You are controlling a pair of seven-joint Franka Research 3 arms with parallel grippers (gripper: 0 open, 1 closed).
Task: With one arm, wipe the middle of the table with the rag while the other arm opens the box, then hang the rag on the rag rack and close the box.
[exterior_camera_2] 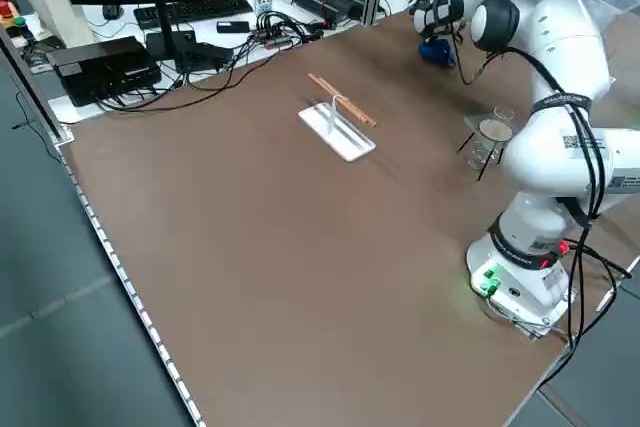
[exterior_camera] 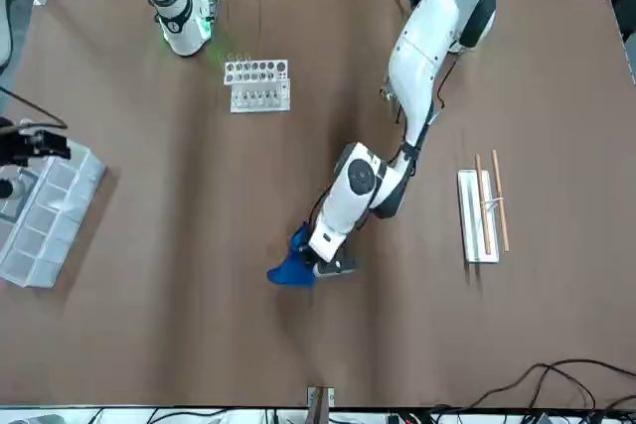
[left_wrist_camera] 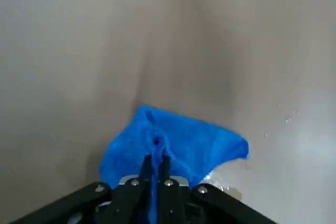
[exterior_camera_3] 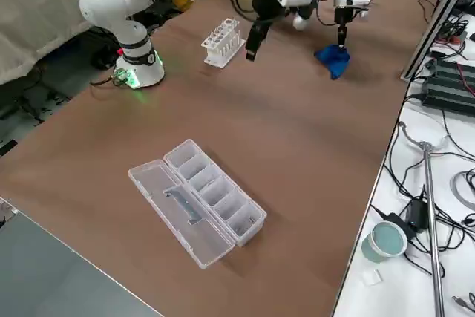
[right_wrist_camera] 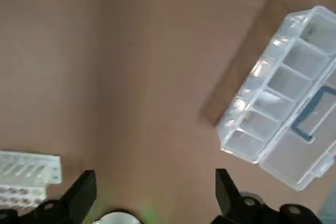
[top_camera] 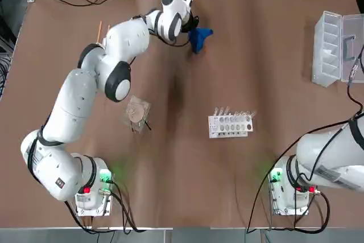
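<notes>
From left to right in the top view, the rag rack (top_camera: 103, 31) lies at the far left of the table (top_camera: 187, 157), mostly hidden behind the left arm. Next, the left gripper (top_camera: 193, 28) is clenched on the blue rag (top_camera: 199, 38), which rests on the far-centre tabletop. At the far right the box (top_camera: 334, 48) lies open, and the right gripper (right_wrist_camera: 152, 203) hangs above the table with its 2 fingers spread, grasping nothing.
</notes>
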